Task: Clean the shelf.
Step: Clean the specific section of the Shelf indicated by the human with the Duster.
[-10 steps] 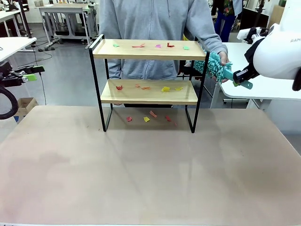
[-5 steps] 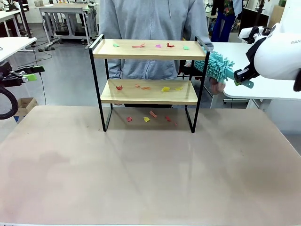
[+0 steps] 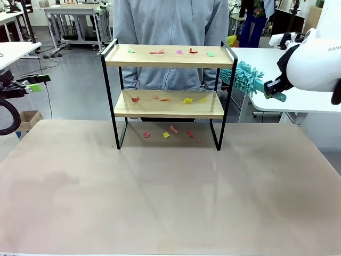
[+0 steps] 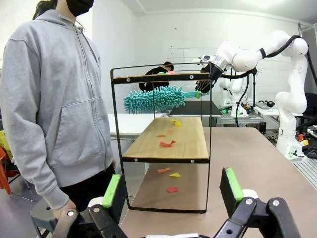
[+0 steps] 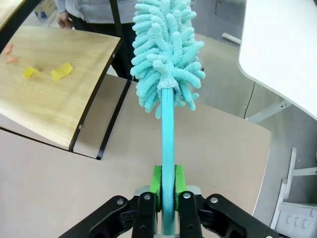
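Looking at the shelf [image 3: 144,60], standing at the far middle of the table [image 3: 170,202], we judge the cleaning hardly begun: paper scraps [image 3: 157,52] litter both boards and the tabletop beneath. Our right gripper [image 5: 167,196] is clamped on the handle of a teal duster [image 3: 242,77], whose head hangs just off the shelf's right end, seemingly clear of the rail. Our left gripper [image 4: 172,190] hangs well apart, jaws wide, holding nothing.

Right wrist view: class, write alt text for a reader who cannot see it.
The right pincer is shut on the handle of a fluffy turquoise duster, its head beside the end of the shelf. Yellow paper scraps lie on its wooden board at left, above the tan table.
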Available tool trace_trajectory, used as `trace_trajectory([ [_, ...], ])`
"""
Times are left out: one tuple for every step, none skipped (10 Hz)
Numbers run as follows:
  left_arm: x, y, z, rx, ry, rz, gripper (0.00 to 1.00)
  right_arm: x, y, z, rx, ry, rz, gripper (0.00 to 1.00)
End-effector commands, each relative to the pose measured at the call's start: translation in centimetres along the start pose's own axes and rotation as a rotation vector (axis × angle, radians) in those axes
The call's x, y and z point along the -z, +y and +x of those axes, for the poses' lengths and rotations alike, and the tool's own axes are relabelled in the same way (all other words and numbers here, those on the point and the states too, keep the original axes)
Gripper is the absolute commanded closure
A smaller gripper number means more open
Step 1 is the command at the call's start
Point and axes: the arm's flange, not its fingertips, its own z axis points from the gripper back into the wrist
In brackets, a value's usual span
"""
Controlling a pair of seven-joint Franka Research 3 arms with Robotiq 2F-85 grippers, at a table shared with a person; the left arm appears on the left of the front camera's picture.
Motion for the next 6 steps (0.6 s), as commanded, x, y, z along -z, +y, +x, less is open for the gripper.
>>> trace_trajectory([
  [0.1, -0.1, 0.2, 0.006, 0.005, -0.005, 0.0, -0.3, -0.1, 0.2, -0.007, -0.007, -0.002, 1.0],
  [0.1, -0.1, 0.2, 0.006, 0.005, -0.005, 0.0, -0.3, -0.1, 0.2, -0.007, -0.007, -0.002, 1.0],
  [0.1, -0.1, 0.2, 0.006, 0.005, -0.005, 0.0, -0.3, -0.1, 0.2, -0.007, -0.007, -0.002, 1.0],
  [0.1, -0.1, 0.2, 0.006, 0.005, -0.005, 0.0, -0.3, -0.1, 0.2, -0.007, -0.007, -0.002, 1.0],
  [0.1, -0.1, 0.2, 0.006, 0.005, -0.005, 0.0, 0.0, 0.0, 0.0, 0.0, 0.0, 0.0, 0.87],
  [0.1, -0.1, 0.2, 0.006, 0.005, -0.005, 0.0, -1.8, -0.6, -0.5, -0.029, 0.029, 0.038, 0.87],
])
